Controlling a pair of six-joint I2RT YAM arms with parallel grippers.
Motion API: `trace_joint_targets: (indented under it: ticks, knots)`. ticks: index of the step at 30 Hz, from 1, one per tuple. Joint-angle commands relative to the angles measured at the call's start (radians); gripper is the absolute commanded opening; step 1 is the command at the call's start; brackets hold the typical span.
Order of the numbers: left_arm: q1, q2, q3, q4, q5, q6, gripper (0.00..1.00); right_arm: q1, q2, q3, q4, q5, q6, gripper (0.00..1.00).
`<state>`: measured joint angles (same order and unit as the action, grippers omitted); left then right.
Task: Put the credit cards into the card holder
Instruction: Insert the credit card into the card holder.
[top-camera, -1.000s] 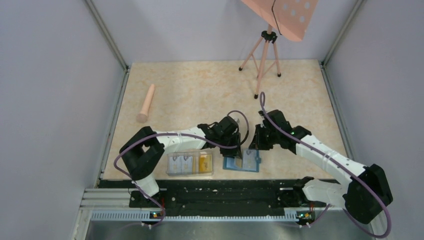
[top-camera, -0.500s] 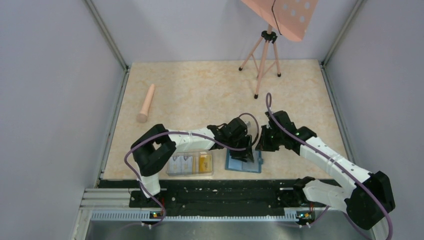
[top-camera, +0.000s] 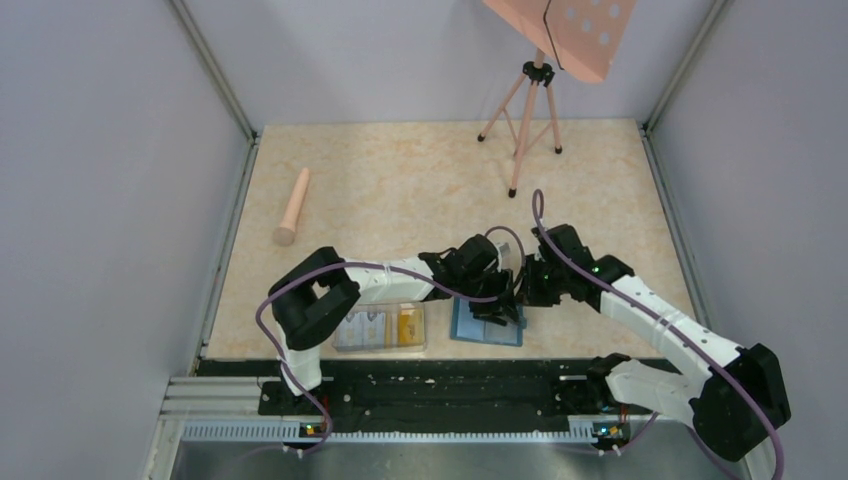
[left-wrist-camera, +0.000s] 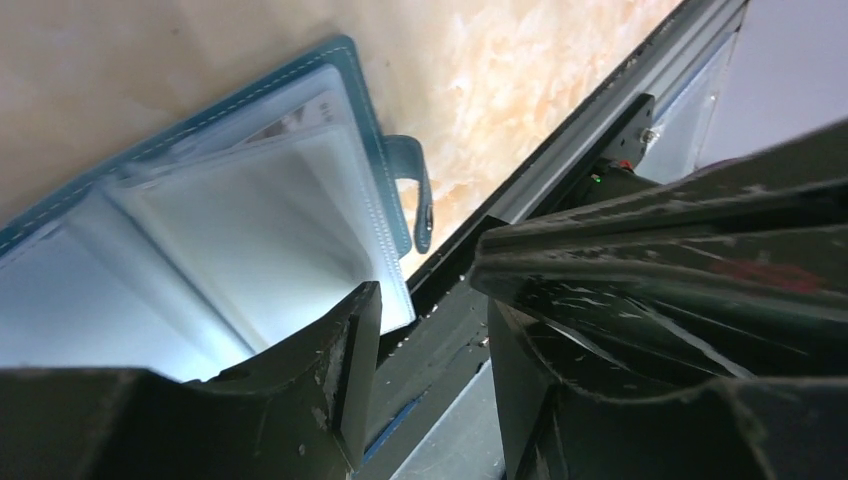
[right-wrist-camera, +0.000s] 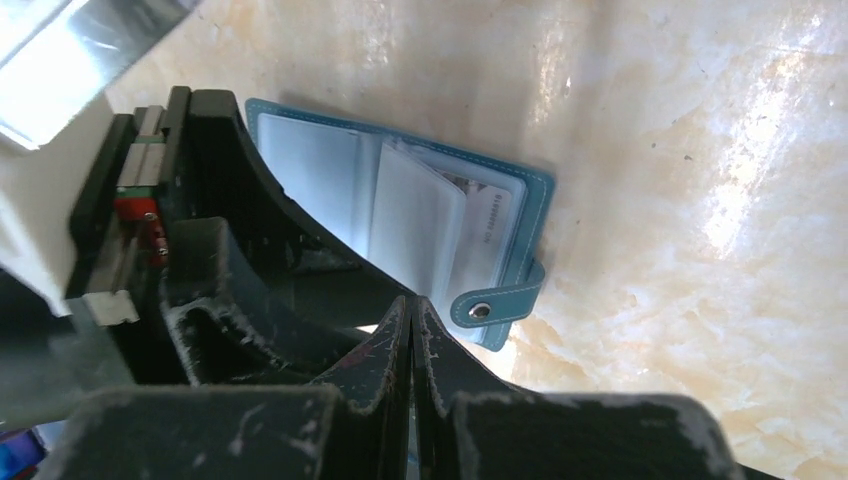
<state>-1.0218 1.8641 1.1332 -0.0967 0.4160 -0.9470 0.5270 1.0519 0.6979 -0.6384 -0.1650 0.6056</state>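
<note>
Reaching across the card holder (top-camera: 478, 333) at the table's near edge, your left gripper (left-wrist-camera: 425, 282) had shifted rightward over it and spread its fingers, which stood apart with nothing between them; likely a card had just been released there. Your right gripper (right-wrist-camera: 411, 310), pressed together and empty, had edged closer beside the snap tab (right-wrist-camera: 497, 305). You had one holder with one card (right-wrist-camera: 490, 222) showing in a pocket, and one clear box (top-camera: 337, 330) to its left with seemingly three credit cards (top-camera: 409, 323). Farther off stood one peach cylinder (top-camera: 293, 205) and one tripod (top-camera: 525, 110).

L hand (left-wrist-camera: 427, 300) fingers apart; R hand (right-wrist-camera: 412, 308) fingers pressed tog; wrists close.
</note>
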Motion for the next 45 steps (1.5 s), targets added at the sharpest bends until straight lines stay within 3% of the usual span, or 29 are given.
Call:
trace_joint_targets:
  ticks: [1,8,16,24,32,38,45]
  knots:
    - [-0.006,0.01,0.006,0.088,0.053,-0.021,0.49,-0.009,-0.008,-0.011,0.004,-0.016,-0.015,0.0]
    - [-0.006,-0.031,-0.015,0.144,0.051,-0.015,0.49,-0.009,0.044,-0.047,0.055,-0.077,-0.023,0.0]
    - [0.004,-0.208,-0.078,-0.004,-0.128,0.058,0.48,-0.01,0.145,-0.084,0.174,-0.141,-0.018,0.0]
    - [0.066,-0.314,-0.202,-0.071,-0.207,0.031,0.44,-0.009,0.218,-0.111,0.137,-0.036,-0.015,0.0]
    - [0.08,-0.277,-0.192,-0.126,-0.219,0.032,0.43,-0.009,0.235,-0.137,0.121,0.009,-0.022,0.0]
    - [0.081,-0.277,-0.185,-0.129,-0.213,0.04,0.41,-0.01,0.177,-0.117,0.143,-0.062,-0.039,0.01]
    - [0.112,-0.408,-0.244,-0.056,-0.184,0.046,0.41,-0.01,0.03,-0.076,0.161,-0.133,-0.017,0.08]
